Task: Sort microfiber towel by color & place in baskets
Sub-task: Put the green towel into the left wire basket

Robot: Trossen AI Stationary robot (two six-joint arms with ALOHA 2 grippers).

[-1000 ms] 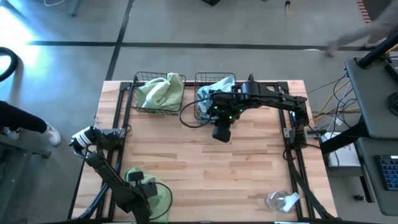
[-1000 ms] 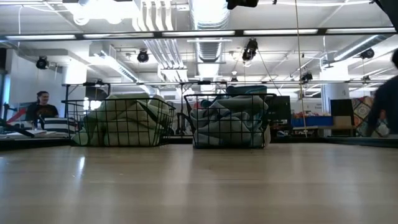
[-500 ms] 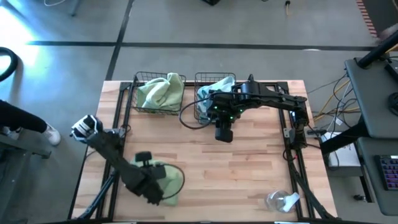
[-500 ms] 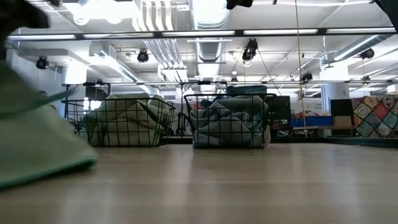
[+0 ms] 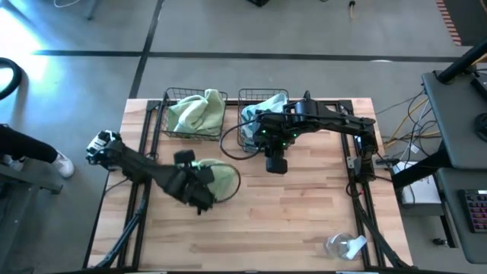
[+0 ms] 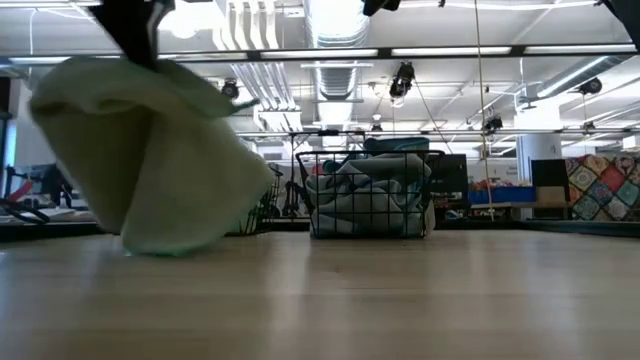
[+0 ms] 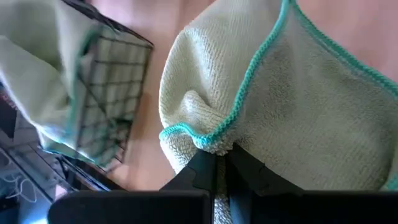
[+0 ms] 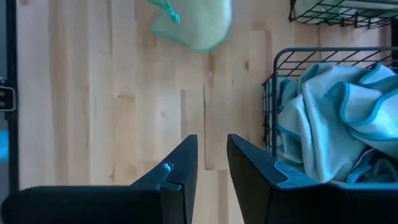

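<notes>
Left gripper point(image 7: 217, 163) jaws clamped on green towel point(image 5: 217, 179)'s bunched edge: soft, light, droopy, so pinch hems. Right gripper point(image 8: 212, 163) jaws empty, slightly apart, beside blue-towel basket point(image 5: 247, 122) near tabletop's far edge.

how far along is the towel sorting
Done: green towels fill the left basket, blue ones the right basket. In hand: the left hand carries a green towel toward its basket. Left: dropping it in. The right hand waits, empty.
</notes>
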